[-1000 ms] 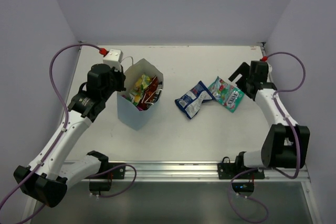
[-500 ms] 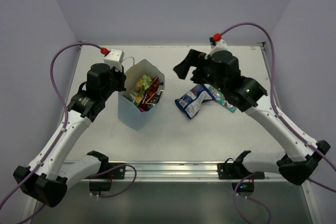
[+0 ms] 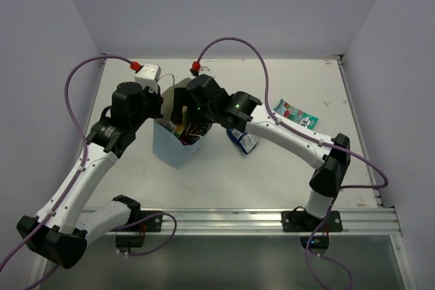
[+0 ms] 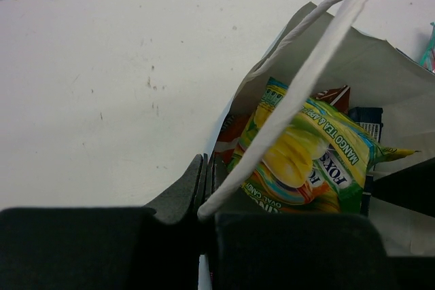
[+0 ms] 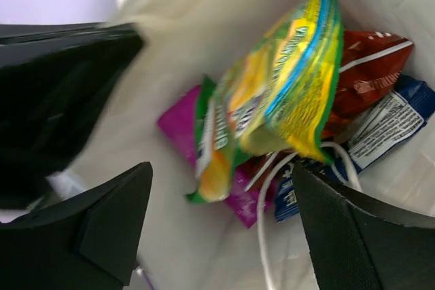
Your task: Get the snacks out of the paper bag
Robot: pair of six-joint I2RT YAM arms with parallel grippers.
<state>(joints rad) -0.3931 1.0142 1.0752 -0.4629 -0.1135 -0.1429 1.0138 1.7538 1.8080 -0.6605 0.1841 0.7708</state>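
Looking from above, I see the light-blue paper bag [image 3: 170, 151] upright on the bench [image 3: 224, 181], right end effector [image 3: 181, 108] over its mouth. Left wrist: left end effector [image 4: 206, 171] closed on the bag's handle. Right wrist: jaws wide, empty, above the yellow-green packet [image 5: 285, 86].

The top view overlooks the white table [image 3: 272, 174] from its near edge; both wrist views closely share the light-blue paper bag [image 3: 170, 151].
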